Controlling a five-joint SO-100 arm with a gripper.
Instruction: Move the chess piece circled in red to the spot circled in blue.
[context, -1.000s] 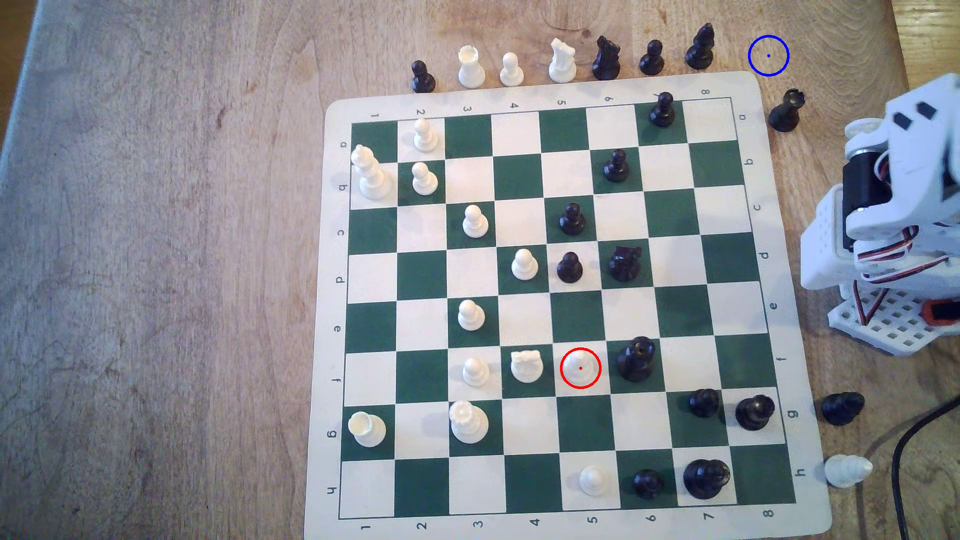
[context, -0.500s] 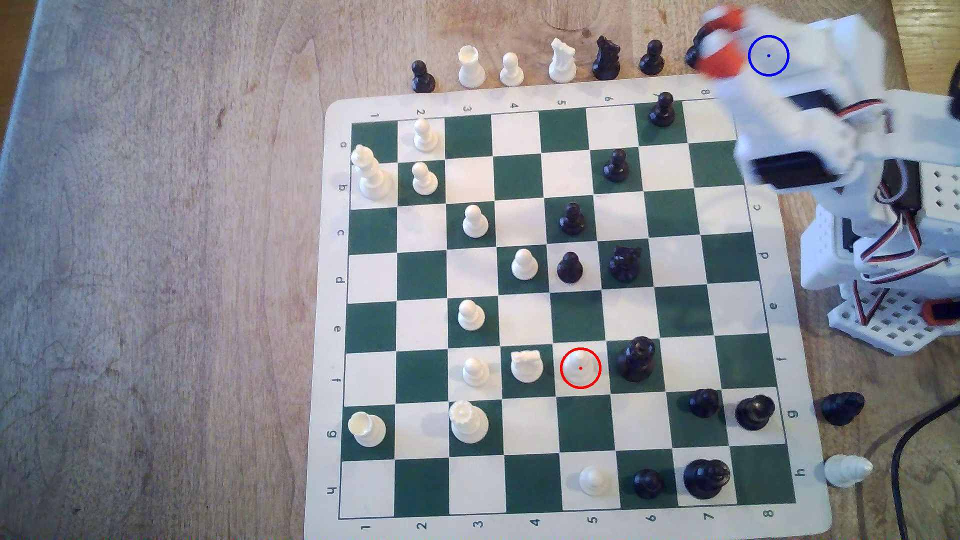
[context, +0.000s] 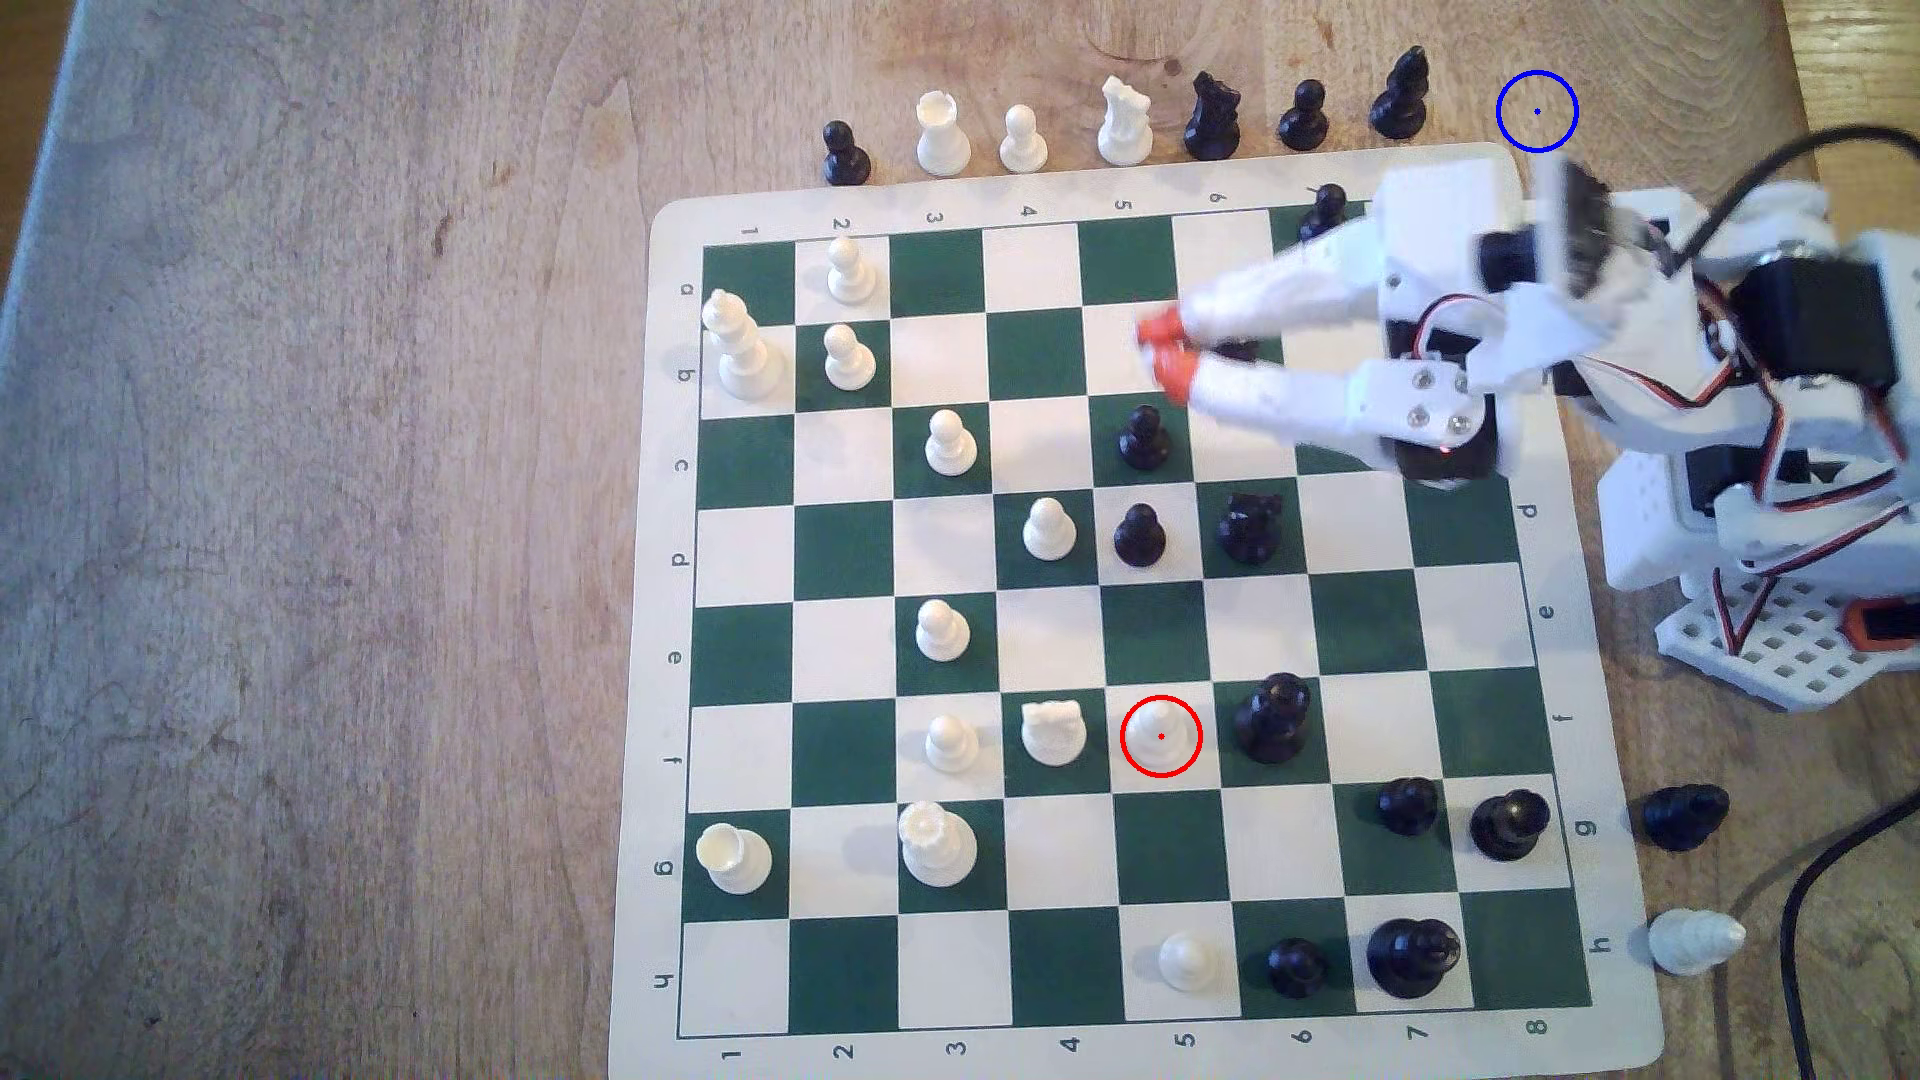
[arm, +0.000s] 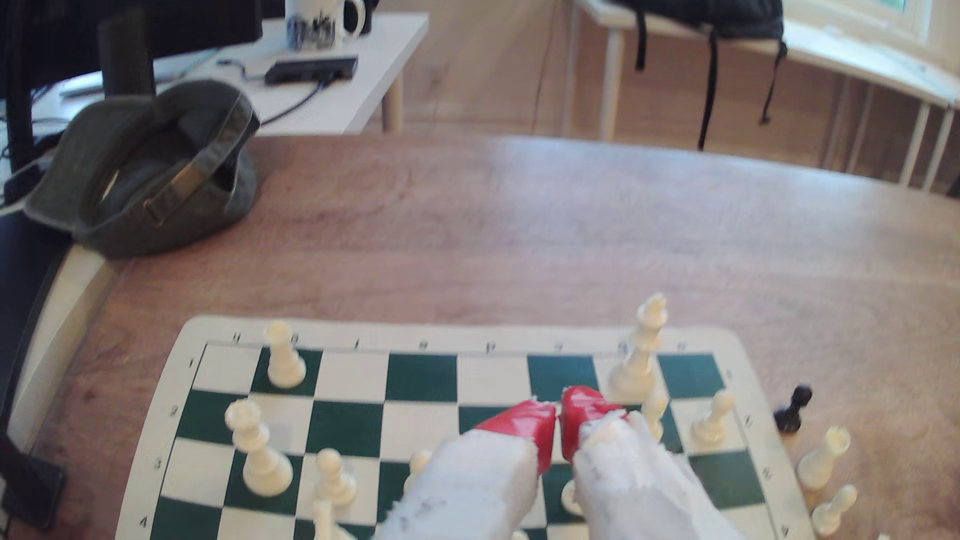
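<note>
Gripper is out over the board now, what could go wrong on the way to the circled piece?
1. The gripper looks nearly shut; it must open before reaching the circled piece.
2. Black pawns lie between it and the target; a low sweep could topple them.
3. A white knight and a black piece flank the target closely, so wide fingers may knock them.

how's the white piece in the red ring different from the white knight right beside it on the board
The ringed white piece tapers from a round base to a plain pointed tip; the white knight has a lumpy, notched horse-head top.
The ringed piece stands on a white square of the board, the knight on a green one.
A red ring and dot mark the first; the knight has none.
Both are white, upright, in row f, on neighbouring squares, apart from the gripper.
</note>
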